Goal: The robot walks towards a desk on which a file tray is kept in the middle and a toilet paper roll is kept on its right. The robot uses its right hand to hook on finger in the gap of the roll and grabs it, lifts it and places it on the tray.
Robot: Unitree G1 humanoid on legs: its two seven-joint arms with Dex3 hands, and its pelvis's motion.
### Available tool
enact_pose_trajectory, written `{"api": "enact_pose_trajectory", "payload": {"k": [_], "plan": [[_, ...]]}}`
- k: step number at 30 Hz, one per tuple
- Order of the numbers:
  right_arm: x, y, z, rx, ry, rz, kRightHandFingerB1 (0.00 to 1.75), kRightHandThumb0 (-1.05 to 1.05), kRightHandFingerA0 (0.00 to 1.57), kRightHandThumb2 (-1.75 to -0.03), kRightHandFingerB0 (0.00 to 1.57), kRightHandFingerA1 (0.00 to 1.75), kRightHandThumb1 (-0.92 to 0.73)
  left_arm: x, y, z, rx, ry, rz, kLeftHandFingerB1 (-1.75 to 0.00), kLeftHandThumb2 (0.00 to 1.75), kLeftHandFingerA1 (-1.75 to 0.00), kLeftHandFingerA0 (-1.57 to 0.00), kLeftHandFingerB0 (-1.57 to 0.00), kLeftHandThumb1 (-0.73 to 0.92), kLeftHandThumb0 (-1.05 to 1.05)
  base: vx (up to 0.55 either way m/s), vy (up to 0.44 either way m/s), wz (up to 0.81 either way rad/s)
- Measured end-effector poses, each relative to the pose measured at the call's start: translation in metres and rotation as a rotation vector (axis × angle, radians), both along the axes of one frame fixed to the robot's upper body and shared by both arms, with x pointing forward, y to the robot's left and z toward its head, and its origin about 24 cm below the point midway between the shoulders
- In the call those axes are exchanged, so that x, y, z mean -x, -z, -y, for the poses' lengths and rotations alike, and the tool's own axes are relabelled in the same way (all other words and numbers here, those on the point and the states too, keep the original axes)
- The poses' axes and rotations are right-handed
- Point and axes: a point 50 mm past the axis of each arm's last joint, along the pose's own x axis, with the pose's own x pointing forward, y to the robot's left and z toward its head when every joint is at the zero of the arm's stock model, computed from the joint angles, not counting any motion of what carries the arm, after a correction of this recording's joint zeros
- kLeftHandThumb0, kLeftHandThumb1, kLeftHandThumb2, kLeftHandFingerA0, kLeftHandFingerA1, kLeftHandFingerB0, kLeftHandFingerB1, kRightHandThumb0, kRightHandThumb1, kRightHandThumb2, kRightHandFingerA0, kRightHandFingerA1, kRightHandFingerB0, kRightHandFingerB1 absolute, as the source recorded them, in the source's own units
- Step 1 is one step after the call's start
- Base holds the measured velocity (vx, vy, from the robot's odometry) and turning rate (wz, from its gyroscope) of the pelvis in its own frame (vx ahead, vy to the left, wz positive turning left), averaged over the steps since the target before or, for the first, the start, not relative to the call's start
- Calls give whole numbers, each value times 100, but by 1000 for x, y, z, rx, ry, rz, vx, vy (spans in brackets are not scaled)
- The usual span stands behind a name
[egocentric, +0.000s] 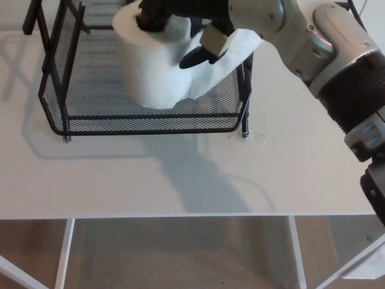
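Roll (pixel 147 69) of white toilet paper stands upright inside the black wire-mesh tray (pixel 150 130), about midway between its left and right sides, with its base down at the mesh floor and a loose sheet (pixel 236 51) trailing off to the right over the tray's side. The right robot hand (pixel 180 15) reaches in from the upper right and is clamped on the roll, one black finger hooked down into the core at the top and another dark fingertip pressed against the outer wall. The tray sits at the far side of a white tabletop (pixel 120 180).
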Motion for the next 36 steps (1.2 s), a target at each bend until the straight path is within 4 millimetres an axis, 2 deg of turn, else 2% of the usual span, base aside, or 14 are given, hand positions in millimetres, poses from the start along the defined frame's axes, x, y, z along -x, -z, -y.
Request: {"api": "enact_pose_trajectory", "payload": {"k": [3,4,5,9,10,12,13,19,22,27,28,33,34,36], "plan": [[0,-3,1,13,10,9,51,-52,16,-80,22,60,-45,0,0,0,0,5,3,-63,72,-77,-33,-17,92,-92,0,0,0],[0,-5,1,19,10,17,44,-50,17,-58,28,65,-59,-1,-1,0,0,6,10,-60,116,-75,-39,-12,68,-85,0,0,0],[0,-6,1,24,8,26,46,-51,19,-58,24,67,-58,-2,-2,0,0,9,15,-63,71,-78,-37,-15,92,-91,0,0,0],[4,-12,-1,27,-11,59,42,-53,14,-58,17,58,-59,-4,-2,0,1,14,20,-64,69,-80,-35,-15,92,-91,0,0,0],[5,-13,-2,32,-14,63,48,-57,11,-79,12,57,-50,-3,-2,0,2,10,18,-63,104,-75,-38,-18,70,-94,0,0,0],[6,-15,-4,47,-17,71,49,-57,12,-79,12,59,-49,-2,-1,0,3,10,11,-64,71,-80,-40,-16,92,-91,0,0,0],[7,-16,-5,52,-20,76,50,-59,9,-78,7,61,-48,-2,-1,0,2,10,10,-63,103,-76,-38,-15,71,-95,0,0,0],[9,-48,1,54,-11,131,50,-36,2,-100,0,53,-47,-2,-1,0,2,15,10,-64,75,-77,-40,-17,92,-92,0,0,0],[10,-78,17,26,33,163,32,-53,14,-59,16,48,-62,-2,-1,1,0,24,5,-64,75,-77,-40,-17,92,-94,0,0,0],[14,-128,58,-67,119,202,43,-58,15,-80,13,52,-48,0,-1,0,-1,25,-1,-62,72,-79,-44,-15,92,-92,0,0,0],[16,-137,67,-79,136,207,43,-58,18,-79,15,52,-46,0,-1,1,-2,27,-2,-63,107,-77,-46,-16,71,-93,0,0,0],[27,-168,110,-127,212,237,45,-62,27,-81,16,54,-46,1,0,1,-2,28,-4,-63,72,-77,-39,-16,92,-94,0,0,0],[32,-175,122,-141,231,246,43,-62,29,-81,17,56,-46,2,0,0,-2,27,-7,-62,106,-73,-38,-16,72,-95,0,0,0],[42,-184,143,-171,254,271,44,-64,27,-82,16,54,-47,3,0,0,-2,26,-11,-63,71,-78,-37,-16,92,-93,0,0,0]]}}
